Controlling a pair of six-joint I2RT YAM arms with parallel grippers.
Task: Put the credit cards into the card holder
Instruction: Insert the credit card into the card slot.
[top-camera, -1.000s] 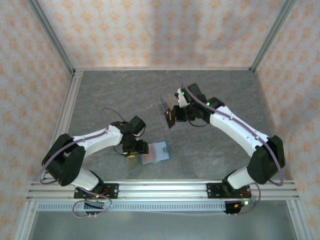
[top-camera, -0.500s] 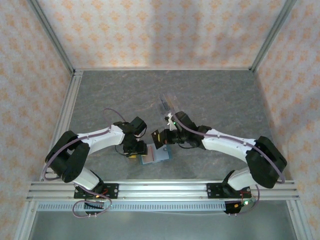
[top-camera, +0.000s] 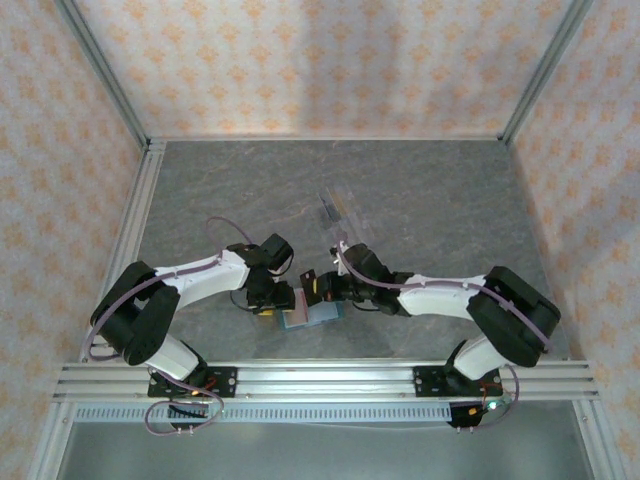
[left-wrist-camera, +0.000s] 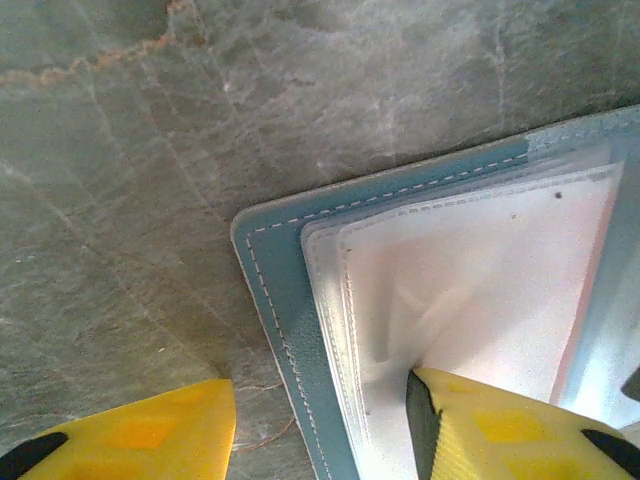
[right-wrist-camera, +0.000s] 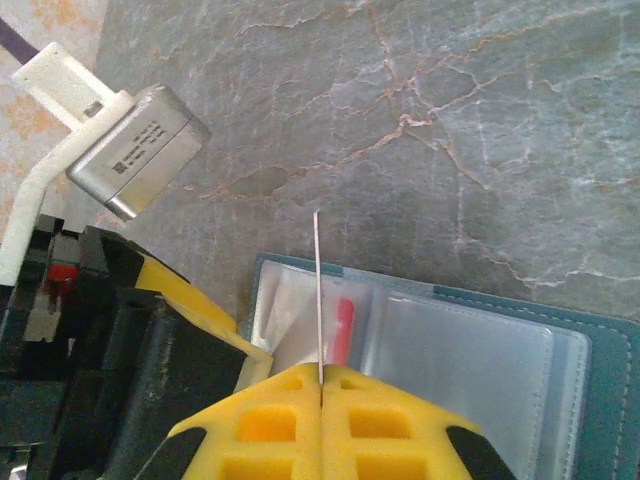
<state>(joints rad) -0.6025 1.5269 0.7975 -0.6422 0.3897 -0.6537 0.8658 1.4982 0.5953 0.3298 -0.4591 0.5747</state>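
Open card holder, a teal wallet with a stitched edge and clear plastic sleeves, lying flat on the grey veined worktop at the near middle. One sleeve holds what is probably the red card. The right pincer, pressed together, pinches the thin black card edge-on over the sleeves. The left pincer is spread, one yellow finger on a sleeve, the other on bare worktop.

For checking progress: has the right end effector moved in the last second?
Yes. The right end effector, shut on a card, went from beside the clear rack toward the near rail, over the card holder.
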